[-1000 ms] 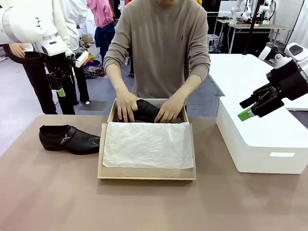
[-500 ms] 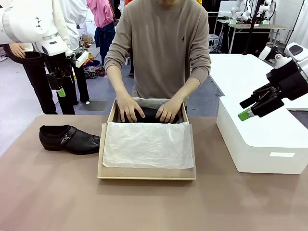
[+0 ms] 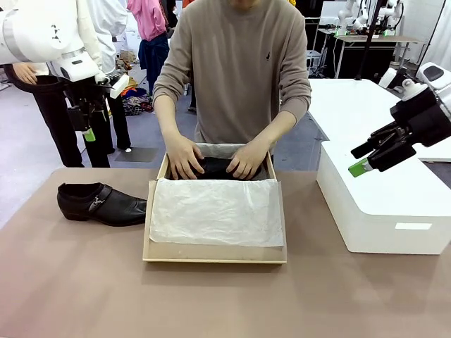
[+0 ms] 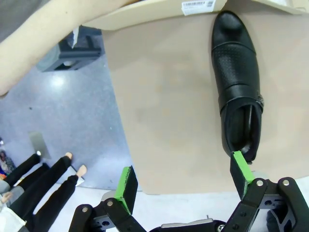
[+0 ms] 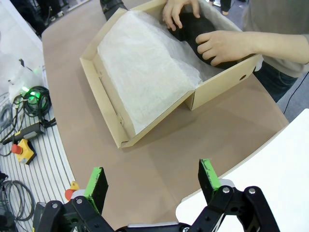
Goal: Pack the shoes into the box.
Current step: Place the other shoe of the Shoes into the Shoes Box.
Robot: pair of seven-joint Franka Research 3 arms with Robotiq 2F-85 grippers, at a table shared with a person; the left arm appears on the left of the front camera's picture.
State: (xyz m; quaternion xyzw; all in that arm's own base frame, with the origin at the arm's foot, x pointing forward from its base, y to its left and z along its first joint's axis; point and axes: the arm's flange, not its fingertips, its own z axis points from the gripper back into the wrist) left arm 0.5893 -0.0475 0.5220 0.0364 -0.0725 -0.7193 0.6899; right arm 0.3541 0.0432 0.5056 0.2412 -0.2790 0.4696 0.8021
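Shoe [image 3: 215, 167] now pressed lower into box [image 3: 149, 225] on brown table [image 3: 84, 289].

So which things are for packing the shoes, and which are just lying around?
For the job: shoe on the table, shoe in the box, brown box, white paper.
Just lying around: big white box, cables beside the table.

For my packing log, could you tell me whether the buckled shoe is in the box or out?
Out. The buckled shoe lies on its sole on the table, left of the open box.
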